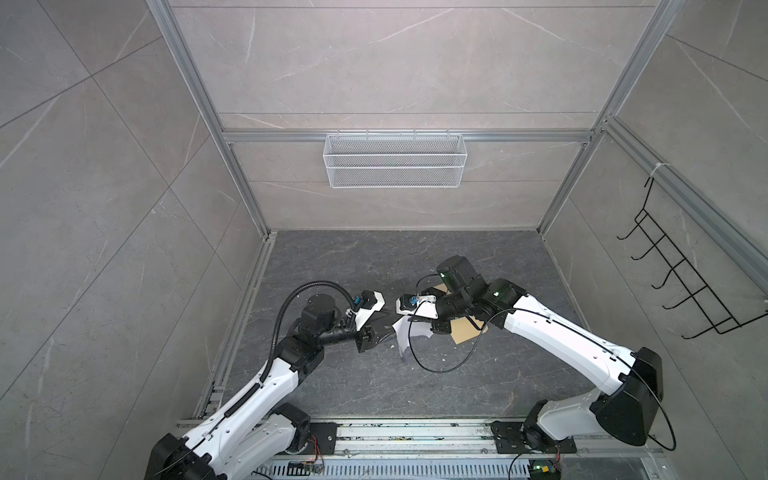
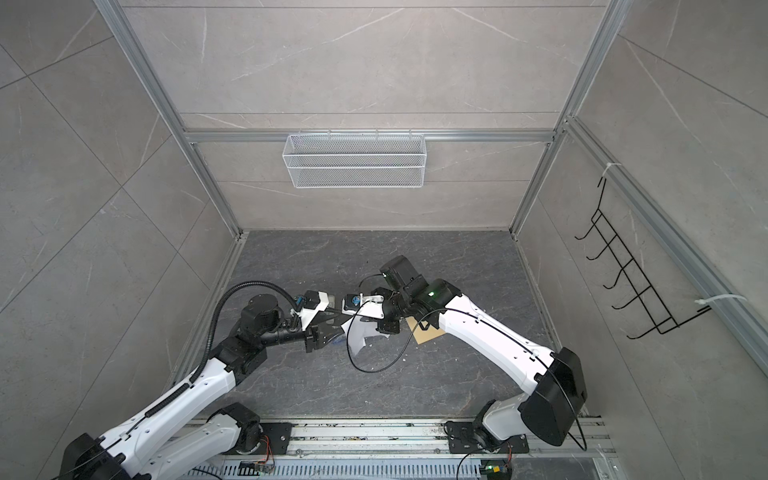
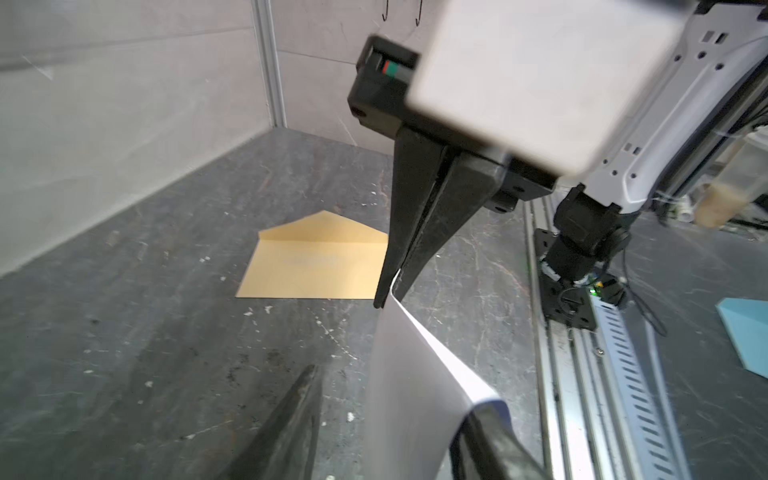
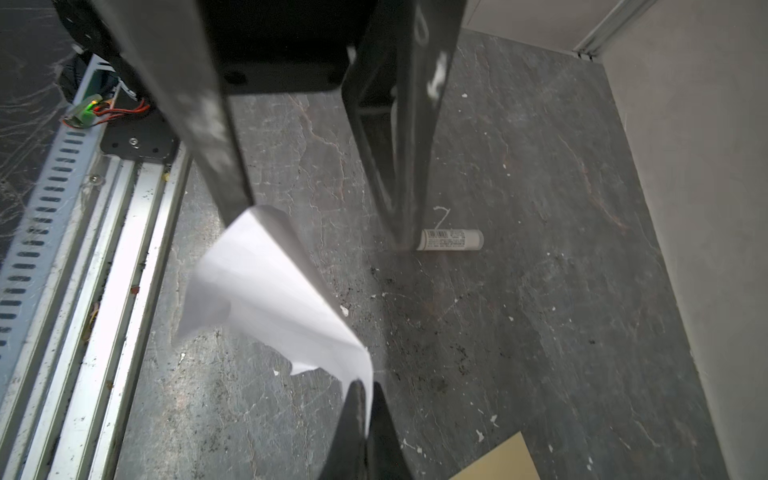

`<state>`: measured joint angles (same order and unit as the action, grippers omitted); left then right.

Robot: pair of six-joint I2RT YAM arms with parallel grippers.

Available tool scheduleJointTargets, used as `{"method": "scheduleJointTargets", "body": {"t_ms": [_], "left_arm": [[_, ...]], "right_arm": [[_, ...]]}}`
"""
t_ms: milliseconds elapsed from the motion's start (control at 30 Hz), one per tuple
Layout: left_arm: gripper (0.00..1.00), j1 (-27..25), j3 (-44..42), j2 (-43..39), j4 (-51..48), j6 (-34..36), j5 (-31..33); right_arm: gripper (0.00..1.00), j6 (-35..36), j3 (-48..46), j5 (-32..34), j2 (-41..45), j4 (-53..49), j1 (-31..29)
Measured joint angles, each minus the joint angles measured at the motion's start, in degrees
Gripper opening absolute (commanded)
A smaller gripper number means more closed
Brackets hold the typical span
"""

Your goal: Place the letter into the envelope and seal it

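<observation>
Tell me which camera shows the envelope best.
The left wrist view: the envelope lies flat, flap open, nearly whole. Both top views show scraps under the right arm; the right wrist view, one corner.

The letter (image 4: pixel 270 291) is white, the envelope (image 3: pixel 316 266) tan, the table (image 3: pixel 124 332) veined dark grey.

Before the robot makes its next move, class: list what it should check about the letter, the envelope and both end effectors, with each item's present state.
1. Right end effector shut on the letter: ok, pinching one corner.
2. Left end effector open: ok, fingers apart beside the sheet.
3. Letter flat enough to insert: not ok, it hangs curled.
4. Envelope flap open: ok, it lies flat on the table.
5. Envelope pocket spread: cannot tell.
6. Glue stick out of the way: ok, lying apart on the table.
</observation>
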<state>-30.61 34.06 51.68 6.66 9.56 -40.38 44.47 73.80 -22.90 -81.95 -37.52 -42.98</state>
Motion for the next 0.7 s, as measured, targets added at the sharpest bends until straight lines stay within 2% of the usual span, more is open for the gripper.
{"method": "scheduleJointTargets", "body": {"t_ms": [167,367,533,667,700], "left_arm": [[0.77,0.0,-0.09,-3.96,-0.68,-0.39,0.59],[0.79,-0.44,-0.13,-4.07,-0.83,-0.61,-0.15],[0.73,-0.92,-0.13,-1.03,-1.57,-0.61,-0.04],[0.62,-0.92,-0.13,1.44,-2.01,-0.44,1.38],[0.56,-0.92,-0.13,2.08,-2.32,-0.33,1.77]], "right_arm": [[0.0,-2.69,-2.34,2.89,1.75,-0.02,0.59],[0.0,-4.92,-2.89,2.32,3.48,0.07,0.59],[0.0,-5.77,-2.93,0.22,4.55,0.07,0.59],[0.0,-5.95,-3.13,-0.66,6.12,0.07,0.59],[0.0,-5.95,-3.28,-0.81,6.58,0.07,0.59]]}}
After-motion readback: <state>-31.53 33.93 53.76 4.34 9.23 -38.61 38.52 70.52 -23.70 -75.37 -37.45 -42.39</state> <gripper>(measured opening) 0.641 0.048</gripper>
